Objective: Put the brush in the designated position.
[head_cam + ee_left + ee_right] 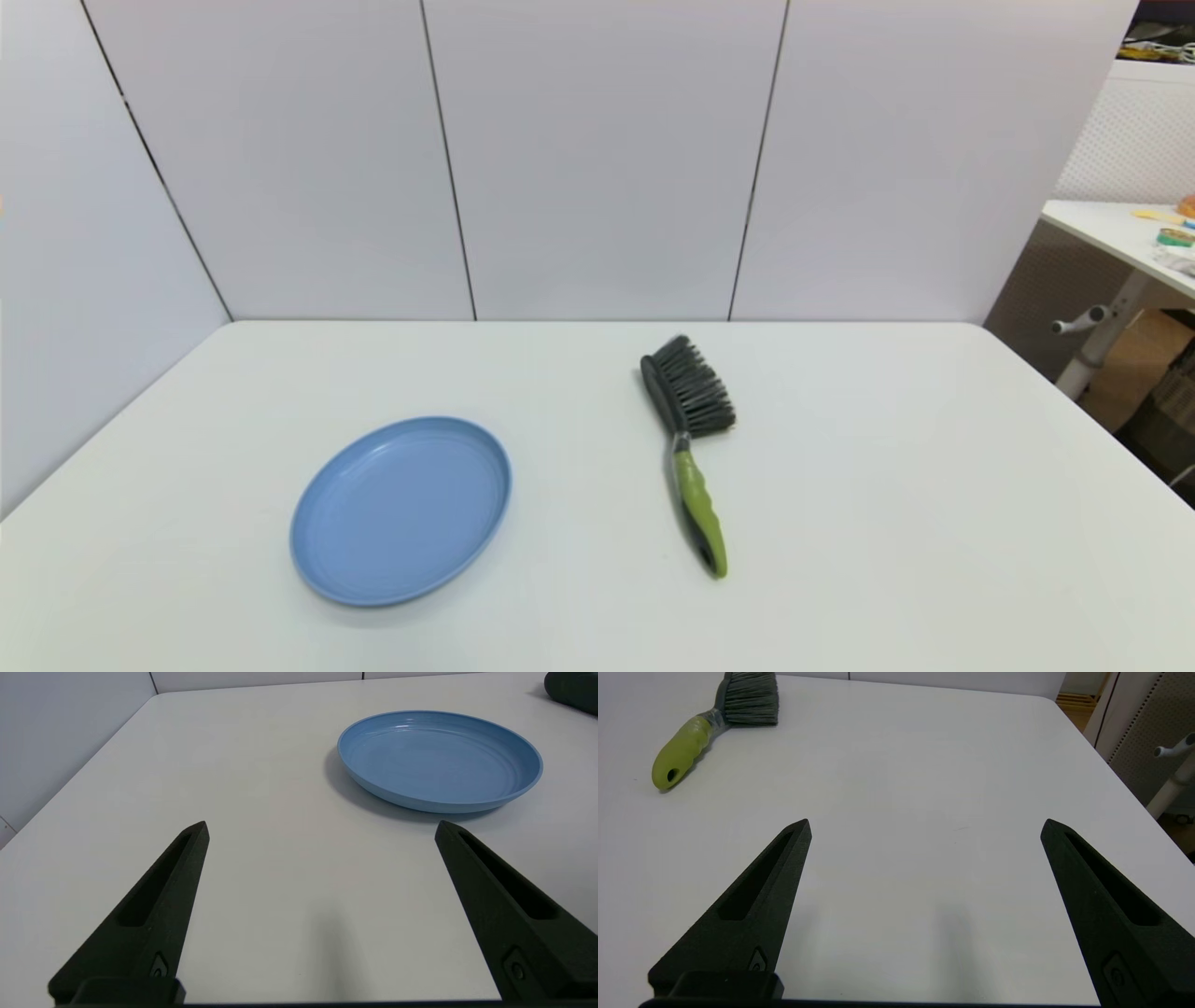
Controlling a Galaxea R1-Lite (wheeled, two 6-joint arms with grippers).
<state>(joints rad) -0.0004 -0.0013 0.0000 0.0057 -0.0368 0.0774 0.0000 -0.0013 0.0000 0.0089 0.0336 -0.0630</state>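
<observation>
likely a robotics lab or test room: a bare white table (840,523) enclosed by plain white panel walls (597,159), a pegboard partition (1134,140) and a second white desk (1111,233) holding small, indistinct items, off the right side.

Left arm: parked, out of the head view.
Left gripper (322,828): low over the table, fingers (154,905) spread wide, holding nothing.
Right arm: parked, out of the head view.
Right gripper (924,826): low over the table, fingers (747,900) spread wide, holding nothing.
</observation>
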